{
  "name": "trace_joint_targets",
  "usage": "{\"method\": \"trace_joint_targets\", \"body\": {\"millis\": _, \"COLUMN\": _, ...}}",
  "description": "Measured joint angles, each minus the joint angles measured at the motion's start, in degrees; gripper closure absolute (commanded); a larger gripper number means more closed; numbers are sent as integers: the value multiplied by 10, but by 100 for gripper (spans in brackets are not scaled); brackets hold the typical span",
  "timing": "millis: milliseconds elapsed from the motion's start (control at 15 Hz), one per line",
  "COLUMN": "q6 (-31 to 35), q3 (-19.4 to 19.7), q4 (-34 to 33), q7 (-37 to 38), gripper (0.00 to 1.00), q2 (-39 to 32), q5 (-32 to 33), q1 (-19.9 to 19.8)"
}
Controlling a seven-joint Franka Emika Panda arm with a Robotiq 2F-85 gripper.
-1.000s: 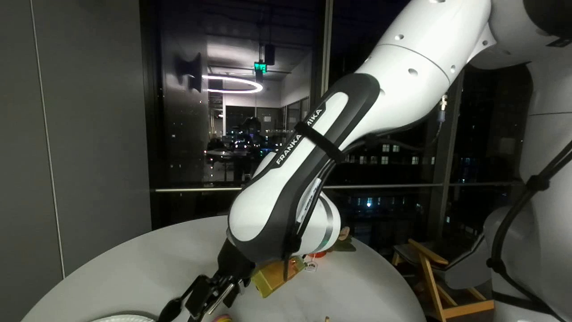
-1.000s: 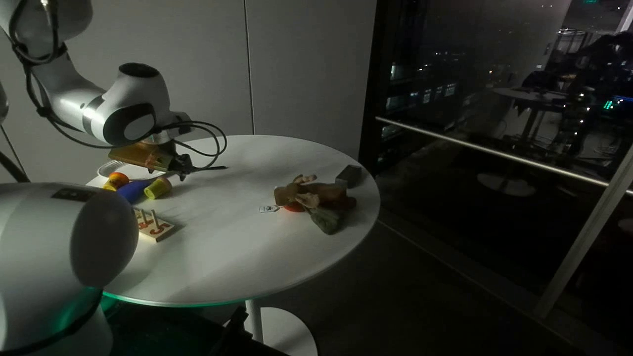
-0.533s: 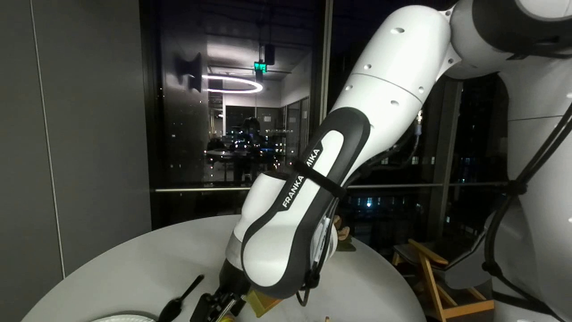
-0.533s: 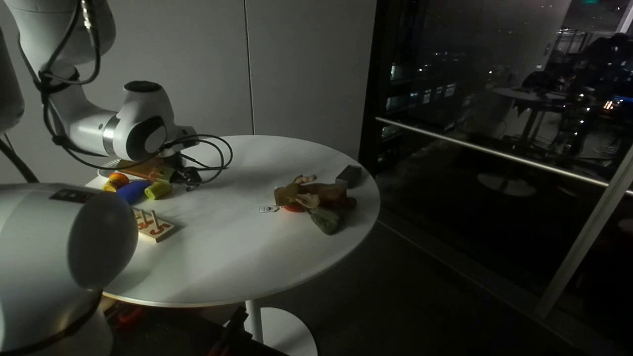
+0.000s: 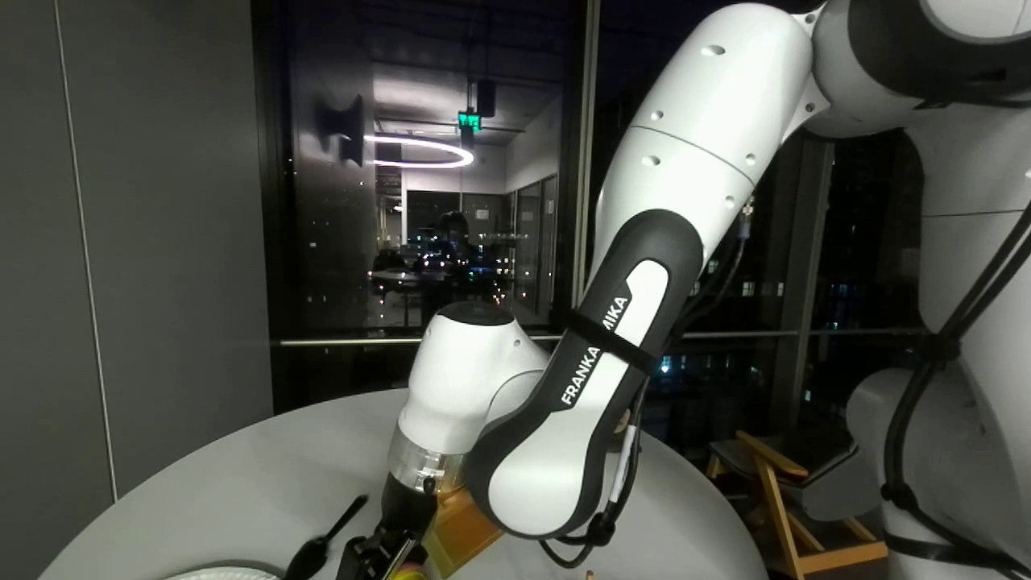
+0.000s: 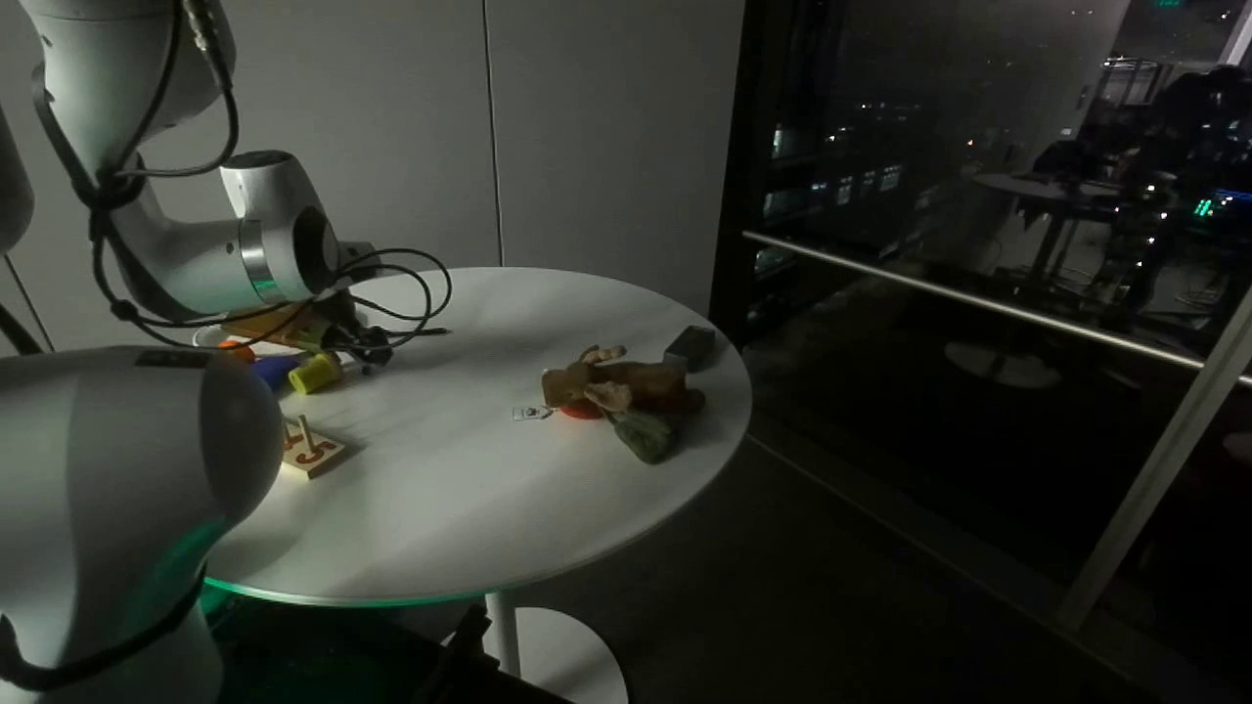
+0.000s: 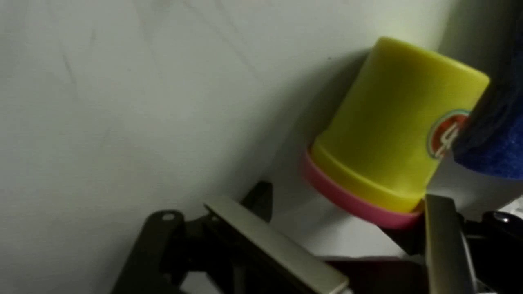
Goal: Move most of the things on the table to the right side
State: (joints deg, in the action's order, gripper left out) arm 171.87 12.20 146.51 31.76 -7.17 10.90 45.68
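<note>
One arm (image 5: 709,153) bends down over the table (image 6: 440,508), gripper (image 7: 327,216) spread, a yellow tub (image 7: 380,126) on its side just beyond; whether touching, I can't tell. The wrist view cuts off a blue object (image 7: 500,139); the arm part-hides a peg board (image 6: 313,459).

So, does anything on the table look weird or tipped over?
Yes, the yellow tub is lying on its side in the wrist view, odd because tubs usually stand upright. Its pink lid looks on, and no spill shows around it.
</note>
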Motion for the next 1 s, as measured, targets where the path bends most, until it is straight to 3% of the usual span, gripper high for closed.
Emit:
{"method": "trace_joint_targets", "body": {"millis": 67, "q6": 1, "q3": -1, "q4": 0, "q7": -1, "gripper": 18, "q2": 0, "q5": -2, "q1": -1}}
{"method": "trace_joint_targets", "body": {"millis": 133, "q6": 1, "q3": -1, "q4": 1, "q7": -2, "gripper": 15, "q2": -1, "q5": -2, "q1": -1}}
{"method": "trace_joint_targets", "body": {"millis": 200, "q6": 1, "q3": -1, "q4": 1, "q7": -2, "gripper": 3, "q2": -1, "q5": -2, "q1": -1}}
{"method": "trace_joint_targets", "body": {"millis": 333, "q6": 1, "q3": -1, "q4": 1, "q7": -1, "gripper": 0, "q2": -1, "q5": -2, "q1": -2}}
{"method": "trace_joint_targets", "body": {"millis": 933, "q6": -21, "q3": 9, "q4": 14, "q7": 54, "gripper": 0, "q2": 15, "q5": 29, "q1": 21}}
{"method": "trace_joint_targets", "body": {"millis": 1000, "q6": -28, "q3": 9, "q4": 18, "q7": 62, "gripper": 24, "q2": 20, "q5": 35, "q1": 28}}
